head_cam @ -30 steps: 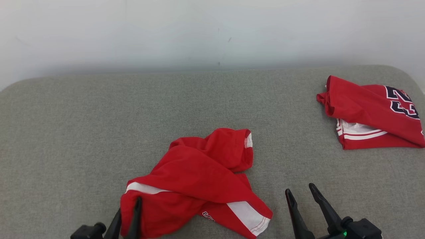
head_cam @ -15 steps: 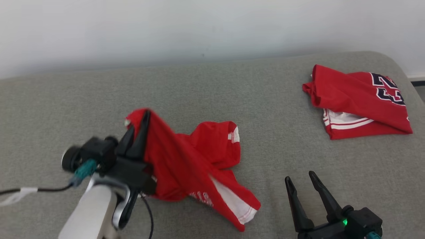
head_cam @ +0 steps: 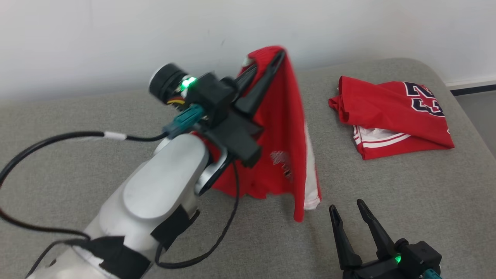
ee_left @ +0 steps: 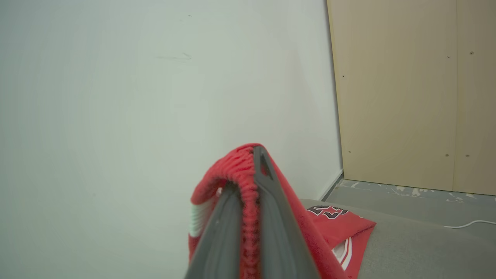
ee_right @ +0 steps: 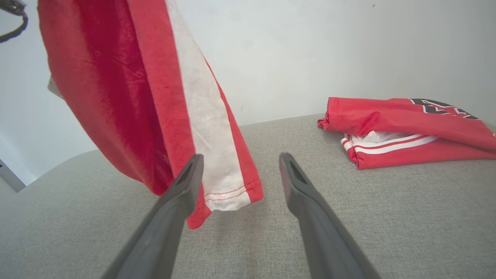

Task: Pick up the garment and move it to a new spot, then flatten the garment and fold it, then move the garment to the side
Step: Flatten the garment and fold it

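A red garment (head_cam: pixel 281 128) with a white side stripe hangs in the air from my left gripper (head_cam: pixel 271 62), which is shut on its upper edge. In the left wrist view the red cloth (ee_left: pixel 248 193) is pinched between the two dark fingers. The garment's lower hem (ee_right: pixel 228 193) dangles just above the grey cushion, right in front of my right gripper (ee_right: pixel 238 162). My right gripper (head_cam: pixel 347 209) stands open low at the front right, with nothing between its fingers.
A second red garment (head_cam: pixel 391 116) with a dark number and white stripes lies folded at the back right of the grey cushion (head_cam: pixel 77 116). A white wall runs behind. A black cable (head_cam: pixel 58 139) trails from my left arm. The cushion's right edge drops to the floor.
My left gripper has lifted the red garment off the cushion, up and to the right, so it now hangs free. The camera has shifted. The right gripper has stayed open.
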You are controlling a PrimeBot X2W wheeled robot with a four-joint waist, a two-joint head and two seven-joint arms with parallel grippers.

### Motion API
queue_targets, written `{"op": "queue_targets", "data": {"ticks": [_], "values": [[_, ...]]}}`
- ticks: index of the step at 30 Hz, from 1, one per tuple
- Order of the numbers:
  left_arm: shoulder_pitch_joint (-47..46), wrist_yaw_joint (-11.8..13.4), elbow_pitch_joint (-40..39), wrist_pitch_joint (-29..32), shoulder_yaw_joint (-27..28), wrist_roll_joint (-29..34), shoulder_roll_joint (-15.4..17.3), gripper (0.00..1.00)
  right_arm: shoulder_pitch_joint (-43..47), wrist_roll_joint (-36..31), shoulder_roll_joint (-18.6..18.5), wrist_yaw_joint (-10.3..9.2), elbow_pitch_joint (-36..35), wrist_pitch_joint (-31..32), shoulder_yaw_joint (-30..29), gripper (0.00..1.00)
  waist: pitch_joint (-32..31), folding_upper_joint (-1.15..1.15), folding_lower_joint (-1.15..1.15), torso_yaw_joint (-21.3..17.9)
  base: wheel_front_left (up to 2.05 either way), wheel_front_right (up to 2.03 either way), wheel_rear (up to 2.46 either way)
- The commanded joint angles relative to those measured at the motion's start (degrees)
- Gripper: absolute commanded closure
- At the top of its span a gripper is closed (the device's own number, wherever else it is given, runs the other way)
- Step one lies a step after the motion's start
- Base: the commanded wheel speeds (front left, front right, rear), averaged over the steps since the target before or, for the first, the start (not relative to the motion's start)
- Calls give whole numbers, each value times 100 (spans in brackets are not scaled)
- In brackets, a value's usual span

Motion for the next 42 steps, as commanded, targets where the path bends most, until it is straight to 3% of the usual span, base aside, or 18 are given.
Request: {"op": "queue_targets", "data": {"ticks": [1, 6, 11, 15, 27, 35, 36, 37, 42], "values": [[-306, 7, 85, -6, -200, -146, -103, 100, -18, 4, 18, -12, 4, 2, 18, 0, -84, 0, -1, -81, 0, 0, 0], [-801, 8, 196, -15, -466, -330, -261, 100, -13, -13, 39, -12, 22, 2, 36, 0, -171, 0, -1, -173, 0, 0, 0], [-341, 8, 185, -16, -533, -372, -120, 100, 125, -12, 65, -12, 15, 2, 17, 0, -184, 0, -1, -142, 0, 0, 0], [217, 8, 24, -17, -491, -316, 6, 100, 178, -13, 62, -12, 30, 2, 22, 0, -176, 0, -1, -57, 0, 0, 0], [3316, 11, -769, -18, -227, 176, 702, 100, 202, -39, -78, -12, 46, 2, 5, 0, -137, 0, -1, 385, 0, 0, 0], [4282, 10, -430, -18, 75, 189, 567, 100, 166, -34, -124, -12, 67, 2, 51, 0, -138, 0, -1, 586, 0, 0, 0], [4365, 9, -430, -19, 208, 98, 474, 89, 172, -32, -129, -12, 66, 2, 56, 0, -144, 0, -1, 601, 0, 0, 0], [4491, 8, -501, -18, 455, 22, 370, 0, 197, -29, -136, -12, 62, 1, 58, 0, -154, 0, -1, 620, 0, 0, 0], [4884, 8, -831, -19, 981, 72, 281, 0, 278, -11, -127, -12, 45, 1, 30, 0, -168, 0, -1, 644, 0, 0, 0]]}}
